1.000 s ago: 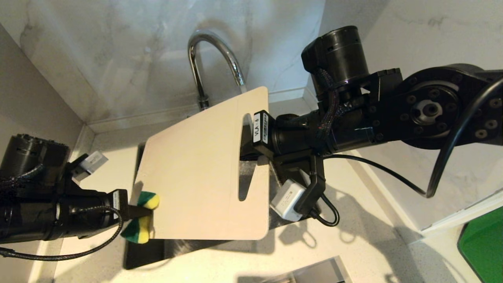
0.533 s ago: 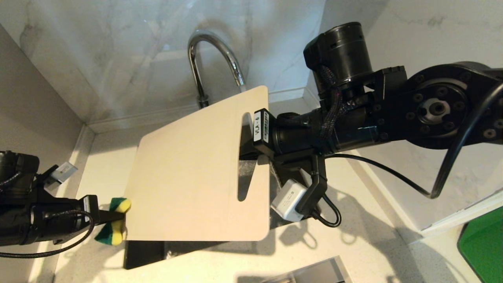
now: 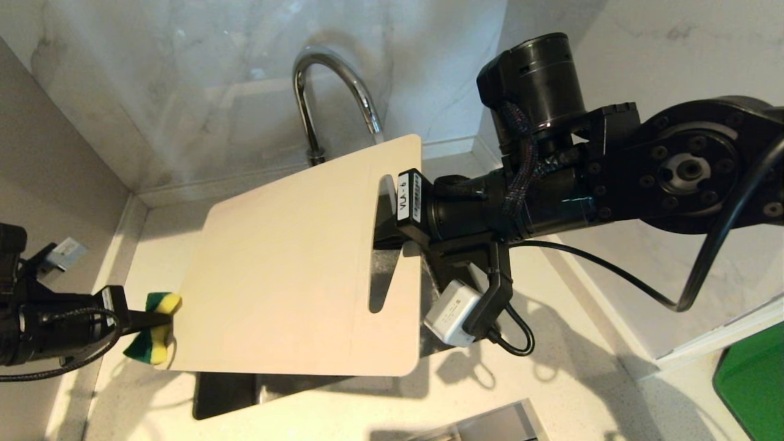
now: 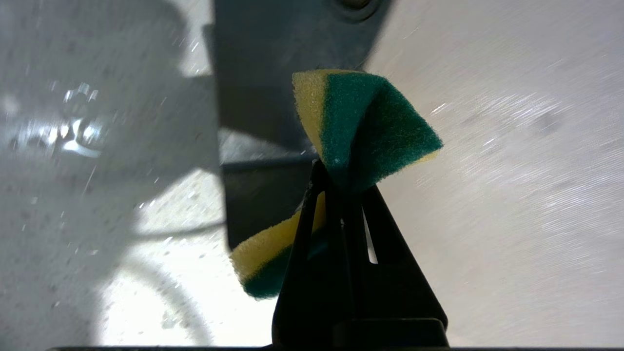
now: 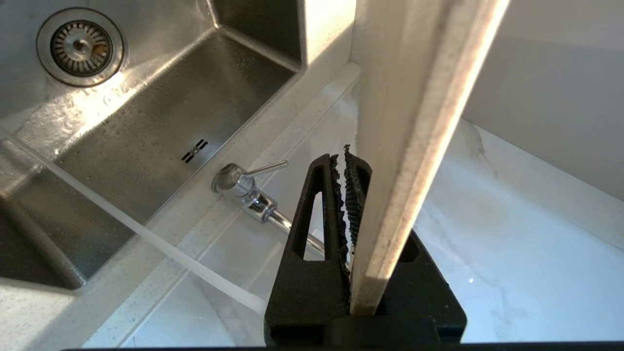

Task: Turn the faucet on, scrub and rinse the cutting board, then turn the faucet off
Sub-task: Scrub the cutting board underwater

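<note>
The right end effector [image 3: 392, 211] is clamped on the cutting board [image 3: 294, 269] at its handle end, pinching the strip of plastic beside the slot and holding the board out over the sink [image 5: 146, 112], raised off the surface [image 3: 551, 367] and tipped so its broad face looks up toward the head camera. The left end effector [image 3: 147, 320] is squeezed tight on a green-and-yellow sponge [image 3: 153, 334], which bulges out either side of the fingers like a bow, and it sits right at the board's far lower corner, at or just off the edge. From here the scrub looks part done at best. To do it well, I'd say the sponge should go back onto the face with the green side flat against it, pressed lightly and drawn in long overlapping strokes toward the right end effector, so the board is pushed into its grip rather than levered out of it. The board's long axis runs from the right end effector away toward the left one, slot end nearest the right fingers and the plain short end pointing at the sponge. The faucet [image 3: 334, 92] arches behind the board's upper edge, beyond the right end effector, and a thin stream of water [image 5: 122, 219] crosses the right wrist view, so the tap seems to be running.
</note>
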